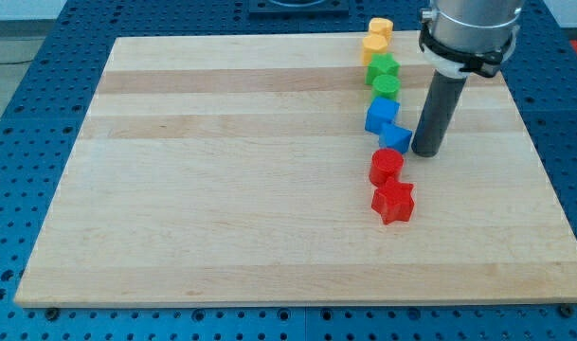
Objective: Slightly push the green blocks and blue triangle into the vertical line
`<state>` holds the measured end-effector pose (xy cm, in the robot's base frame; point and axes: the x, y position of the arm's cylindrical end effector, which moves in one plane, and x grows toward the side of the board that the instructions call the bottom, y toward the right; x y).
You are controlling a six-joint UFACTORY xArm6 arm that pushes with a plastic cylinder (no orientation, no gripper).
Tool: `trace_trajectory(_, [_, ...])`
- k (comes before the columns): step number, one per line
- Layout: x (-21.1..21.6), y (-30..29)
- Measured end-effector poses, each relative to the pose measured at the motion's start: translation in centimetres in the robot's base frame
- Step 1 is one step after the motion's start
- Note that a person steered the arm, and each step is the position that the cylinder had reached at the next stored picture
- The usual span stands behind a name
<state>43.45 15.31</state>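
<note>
A column of blocks runs down the board's right part. From the view's top: a yellow block (pixel 380 27), a second yellow block (pixel 373 46), a green star-like block (pixel 383 67), a green round block (pixel 387 87), a blue cube (pixel 381 115), a blue triangle (pixel 396 137), a red cylinder (pixel 387 166) and a red star (pixel 393 201). My tip (pixel 426 150) rests on the board just right of the blue triangle, close to it; I cannot tell if they touch.
The wooden board (pixel 222 189) lies on a blue perforated table (pixel 42 114). The arm's grey body (pixel 466 33) hangs over the board's top right corner.
</note>
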Motion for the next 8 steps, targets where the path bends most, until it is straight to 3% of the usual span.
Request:
trace_trajectory(3, [-0.1, -1.0])
trace_trajectory(8, [-3.6, 8.3])
